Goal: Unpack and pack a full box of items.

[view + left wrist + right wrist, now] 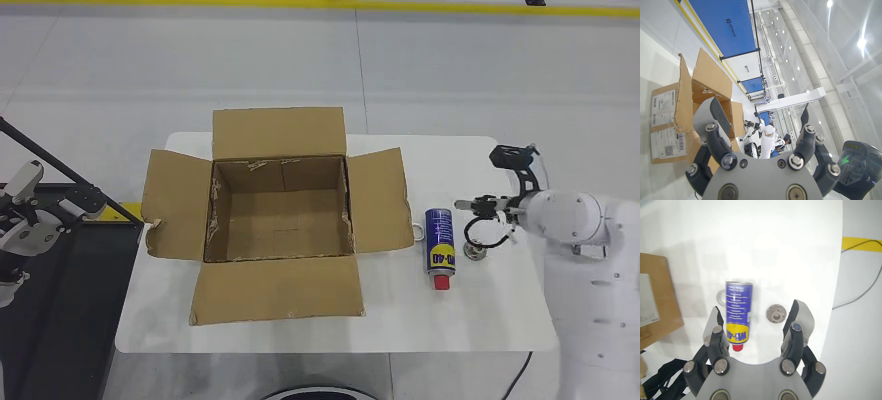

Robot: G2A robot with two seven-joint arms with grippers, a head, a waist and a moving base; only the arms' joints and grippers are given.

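Factory hall with blue partitions (pixel 730 28)

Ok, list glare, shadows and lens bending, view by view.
Left wrist view: ceiling lamps flare into streaks. Right wrist view: the table edge looks bowed by the wide lens. Top view: even light, the box slightly shaded inside.

left pincer (pixel 761 107) gapes tilted upward, right pincer (pixel 755 307) gapes facing down.

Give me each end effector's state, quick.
Left end effector: open, holding nothing.
Right end effector: open, holding nothing.
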